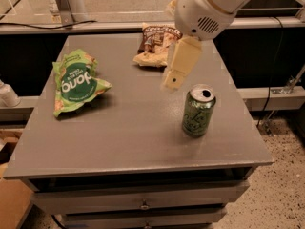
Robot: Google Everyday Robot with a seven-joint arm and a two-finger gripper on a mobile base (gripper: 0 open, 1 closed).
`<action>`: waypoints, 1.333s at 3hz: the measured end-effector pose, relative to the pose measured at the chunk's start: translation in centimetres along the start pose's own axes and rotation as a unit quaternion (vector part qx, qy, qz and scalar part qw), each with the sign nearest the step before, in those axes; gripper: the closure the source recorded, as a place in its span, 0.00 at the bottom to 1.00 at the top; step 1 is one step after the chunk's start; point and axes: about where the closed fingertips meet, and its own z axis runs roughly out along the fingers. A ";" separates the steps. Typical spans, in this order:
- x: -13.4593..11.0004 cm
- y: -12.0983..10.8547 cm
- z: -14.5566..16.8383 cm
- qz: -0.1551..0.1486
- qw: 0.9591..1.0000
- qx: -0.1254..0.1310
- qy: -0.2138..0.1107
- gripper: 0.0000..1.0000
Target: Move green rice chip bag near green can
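The gripper hangs over the table, between the brown chip bag at the back and the green can near the front. Between it and the green rice chip bag the surface is open.
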 end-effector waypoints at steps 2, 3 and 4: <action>-6.7 -0.5 5.0 -0.024 0.999 -0.006 -0.033 0.00; -9.6 -1.0 8.9 -0.035 0.999 -0.019 -0.027 0.00; -11.4 -1.1 13.2 -0.032 0.998 -0.039 -0.021 0.00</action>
